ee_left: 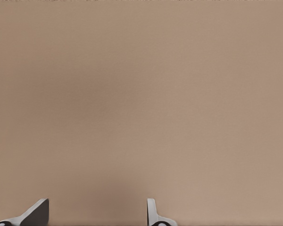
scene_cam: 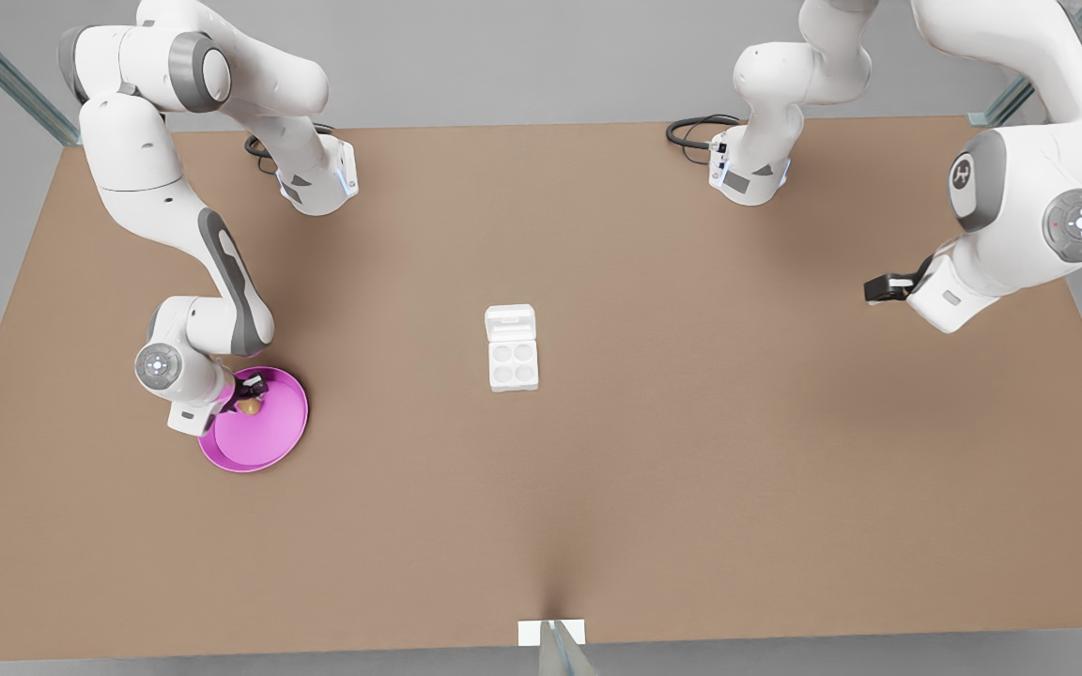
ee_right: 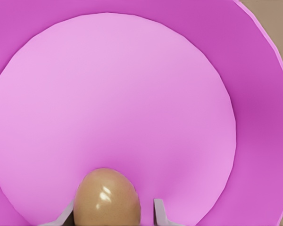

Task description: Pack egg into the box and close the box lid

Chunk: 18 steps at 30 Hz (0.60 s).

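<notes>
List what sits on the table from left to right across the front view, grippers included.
right gripper over the egg → pink plate → box with its box lid open → left gripper, waiting above the table

I count two Franka arms, one at each side of the front view. Grippers: two, the right gripper [scene_cam: 253, 392] at the frame's lower left and the left gripper [scene_cam: 882, 287] at the right edge. Eggs: one egg [scene_cam: 249, 407], tan-brown, lower left of the frame. Plates: one pink plate [scene_cam: 270, 434]. Cartons: one box [scene_cam: 513, 363] at centre, with four round cups in a two-by-two grid. Lids: one box lid [scene_cam: 510, 322]. Tables: one brown table [scene_cam: 691, 451]. Black cables: two, at the table's upper edge.
</notes>
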Available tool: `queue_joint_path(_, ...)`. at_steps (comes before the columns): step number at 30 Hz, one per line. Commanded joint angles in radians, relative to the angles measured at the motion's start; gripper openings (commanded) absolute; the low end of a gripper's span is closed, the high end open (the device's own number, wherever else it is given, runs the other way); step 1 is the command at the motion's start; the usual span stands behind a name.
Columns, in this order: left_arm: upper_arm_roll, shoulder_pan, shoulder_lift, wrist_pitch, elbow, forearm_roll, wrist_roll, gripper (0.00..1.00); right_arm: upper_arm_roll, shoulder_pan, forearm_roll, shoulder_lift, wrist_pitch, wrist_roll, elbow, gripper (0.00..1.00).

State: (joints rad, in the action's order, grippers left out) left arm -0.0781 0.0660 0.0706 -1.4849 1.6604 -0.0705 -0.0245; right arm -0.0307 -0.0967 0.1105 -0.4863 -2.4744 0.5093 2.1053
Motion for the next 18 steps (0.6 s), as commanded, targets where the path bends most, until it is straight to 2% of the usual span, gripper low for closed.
queue_joint_path(1,0.0,-0.005,0.0,0.0,0.001,0.0,0.0,1.0,0.0,0.0,0.0,-0.002,0.0,0.0,-0.002,0.6)
queue_joint_path(18,0.0,-0.005,0.0,0.002,0.001,0.0,0.0,1.0,0.0,0.006,-0.005,-0.015,0.0,0.0,-0.008,0.55)
